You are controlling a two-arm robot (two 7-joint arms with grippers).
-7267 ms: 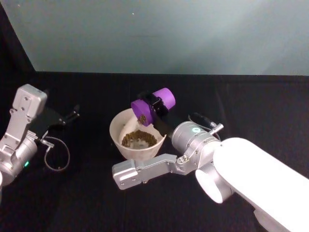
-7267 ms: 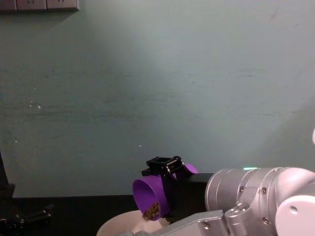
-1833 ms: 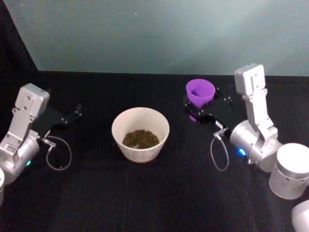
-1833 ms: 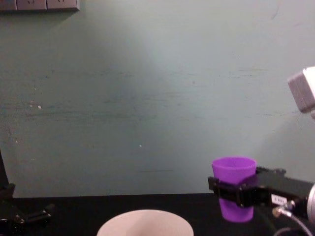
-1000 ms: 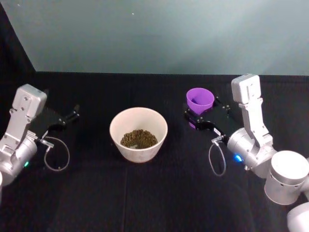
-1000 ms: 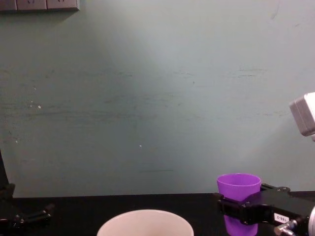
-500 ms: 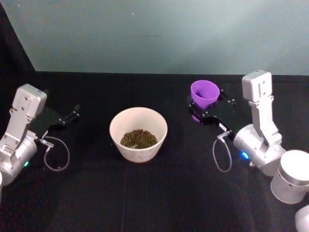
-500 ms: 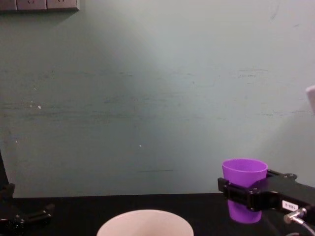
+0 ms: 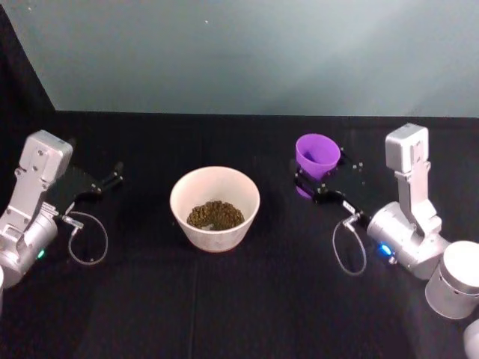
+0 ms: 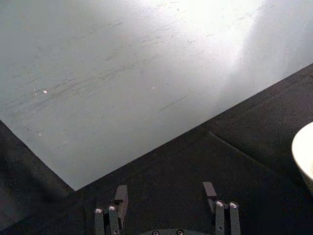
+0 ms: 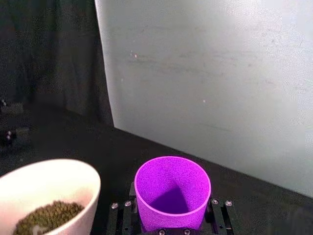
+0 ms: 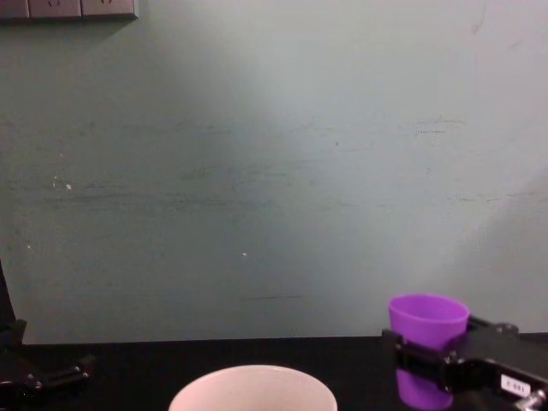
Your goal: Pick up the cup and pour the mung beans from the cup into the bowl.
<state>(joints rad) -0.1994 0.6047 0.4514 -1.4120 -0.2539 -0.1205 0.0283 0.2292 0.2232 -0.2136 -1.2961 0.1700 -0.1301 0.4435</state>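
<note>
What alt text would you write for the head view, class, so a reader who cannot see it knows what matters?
The right gripper holds the upright purple cup to the right of the white bowl, which contains mung beans. The left gripper rests apart at the left of the black table, its jaws open.

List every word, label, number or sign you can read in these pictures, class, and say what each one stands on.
Nothing here can be read.
White label on the right gripper, beside the cup in the chest view: dark marks, too small and blurred to read.
The cup, bowl and wall: no text.
</note>
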